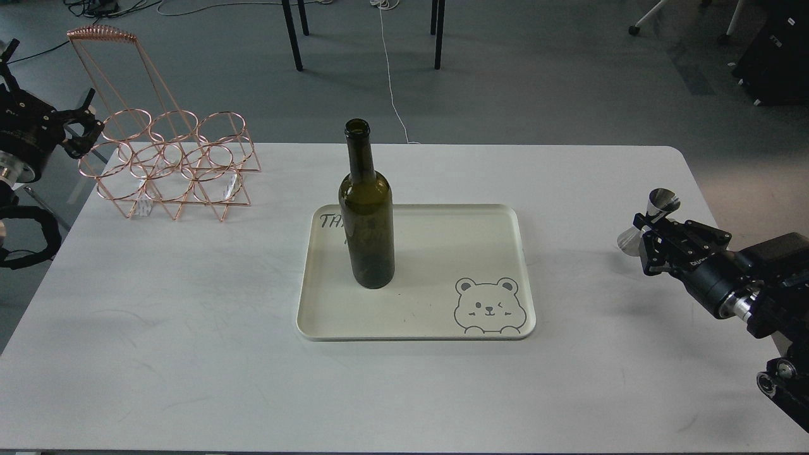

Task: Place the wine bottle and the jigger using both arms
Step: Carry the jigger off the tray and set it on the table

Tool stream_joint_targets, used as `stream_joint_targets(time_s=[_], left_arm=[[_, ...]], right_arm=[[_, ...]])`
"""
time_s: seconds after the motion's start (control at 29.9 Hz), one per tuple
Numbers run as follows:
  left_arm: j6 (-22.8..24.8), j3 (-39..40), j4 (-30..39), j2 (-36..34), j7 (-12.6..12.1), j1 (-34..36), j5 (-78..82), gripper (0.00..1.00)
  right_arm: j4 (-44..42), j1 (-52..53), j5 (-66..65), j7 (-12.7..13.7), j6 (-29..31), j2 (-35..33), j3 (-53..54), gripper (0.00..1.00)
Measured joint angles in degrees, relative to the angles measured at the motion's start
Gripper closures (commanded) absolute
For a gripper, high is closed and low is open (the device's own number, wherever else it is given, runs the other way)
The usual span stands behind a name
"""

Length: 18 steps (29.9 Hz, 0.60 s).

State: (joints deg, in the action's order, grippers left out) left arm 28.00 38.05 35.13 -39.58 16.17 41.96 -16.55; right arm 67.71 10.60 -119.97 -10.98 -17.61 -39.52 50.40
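Counter, white and rounded at the corners, is carrying one cream tray, one copper wire rack and one wine bottle. The wine bottle is standing upright on the left part of the tray, its mouth uncorked. A bear drawing is sitting in the tray's near right corner. The rack, with six rings, is standing at the far left of the counter. The right hand is clenching around the waist of the single jigger, holding it tilted above the counter's right edge, well apart from the tray. The left hand is hanging beside the rack at the left edge; whether its fingers are released or clenched, I cannot tell.
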Motion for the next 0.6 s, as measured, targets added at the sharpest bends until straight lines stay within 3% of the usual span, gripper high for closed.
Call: stream_joint_targets(time_s=[0.6], left_arm=[[0.0, -0.17, 0.12, -0.3, -0.04, 0.3, 0.03, 0.02]], right_arm=[[-5.88, -0.51, -0.03, -0.37, -0.38, 4.54, -0.69, 0.88]])
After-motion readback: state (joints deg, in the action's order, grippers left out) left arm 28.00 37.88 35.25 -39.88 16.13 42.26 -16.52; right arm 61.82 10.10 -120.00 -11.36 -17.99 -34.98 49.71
